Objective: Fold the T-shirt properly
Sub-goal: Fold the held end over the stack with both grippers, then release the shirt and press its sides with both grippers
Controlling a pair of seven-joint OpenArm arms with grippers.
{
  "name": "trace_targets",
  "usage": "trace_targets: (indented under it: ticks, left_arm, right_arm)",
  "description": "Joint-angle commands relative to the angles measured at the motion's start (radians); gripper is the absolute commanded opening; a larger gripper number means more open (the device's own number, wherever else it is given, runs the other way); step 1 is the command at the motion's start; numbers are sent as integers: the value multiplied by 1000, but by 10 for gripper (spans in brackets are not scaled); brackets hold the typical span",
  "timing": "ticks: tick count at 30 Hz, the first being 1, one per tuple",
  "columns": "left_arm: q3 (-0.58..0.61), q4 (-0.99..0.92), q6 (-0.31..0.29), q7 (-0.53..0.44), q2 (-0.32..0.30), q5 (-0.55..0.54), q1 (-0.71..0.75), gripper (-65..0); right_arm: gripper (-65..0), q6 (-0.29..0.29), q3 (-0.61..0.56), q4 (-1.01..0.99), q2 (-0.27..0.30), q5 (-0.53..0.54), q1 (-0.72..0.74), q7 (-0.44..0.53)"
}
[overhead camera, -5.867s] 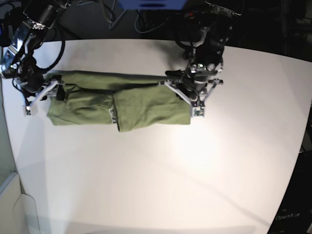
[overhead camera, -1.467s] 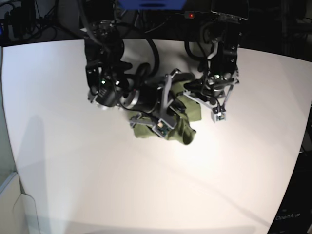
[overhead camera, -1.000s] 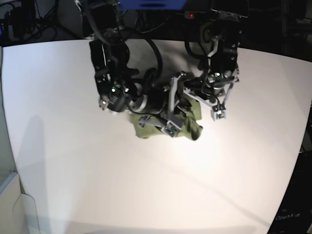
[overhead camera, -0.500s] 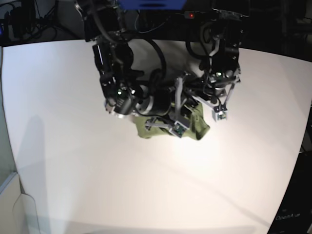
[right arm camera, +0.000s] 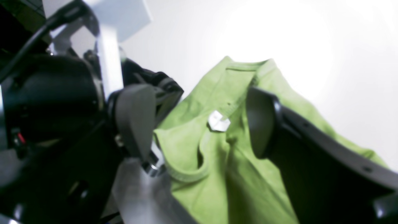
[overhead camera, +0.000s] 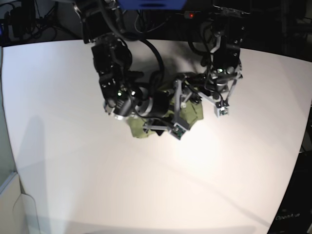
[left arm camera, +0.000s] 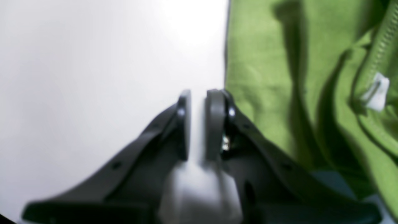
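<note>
The olive-green T-shirt point(overhead camera: 139, 130) lies bunched into a small heap at the table's middle, mostly hidden under my right arm. In the right wrist view the shirt point(right arm camera: 186, 137) shows its collar and white tag point(right arm camera: 219, 121). My right gripper point(right arm camera: 199, 118) is open, its jaws wide apart just above the collar, and it holds nothing; it also shows in the base view point(overhead camera: 178, 113). My left gripper point(left arm camera: 196, 99) is shut and empty over bare table, right beside the shirt's edge point(left arm camera: 264, 62), and it shows in the base view point(overhead camera: 220, 105). The tag point(left arm camera: 377, 93) shows at the far right of the left wrist view.
The white table point(overhead camera: 146, 185) stretches wide in front and to both sides of the heap. Dark equipment and cables point(overhead camera: 146, 19) sit behind the far edge. The two arms stand close together over the shirt.
The shirt's right-hand corner that stuck out toward the front has drawn in, so the heap is more compact. My right arm has moved well in toward the table's middle. My left gripper has moved back a little.
</note>
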Motion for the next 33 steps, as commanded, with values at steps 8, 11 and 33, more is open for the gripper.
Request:
trace_targets:
  ticks: [8,11,33]
  left_arm:
    - [6,23,-6,-25,-25,-13,21,-571]
    - [3,54,-7,-25,-30,-13,51,-571]
    - [149,86,-76,29,-44,-13,97,-571]
  right_arm:
    - [-310,22,86,114,110,55,7,2]
    - [-438,22,150,129,173,58,16,2]
    - [-582,22,322,54,323,53,17,14]
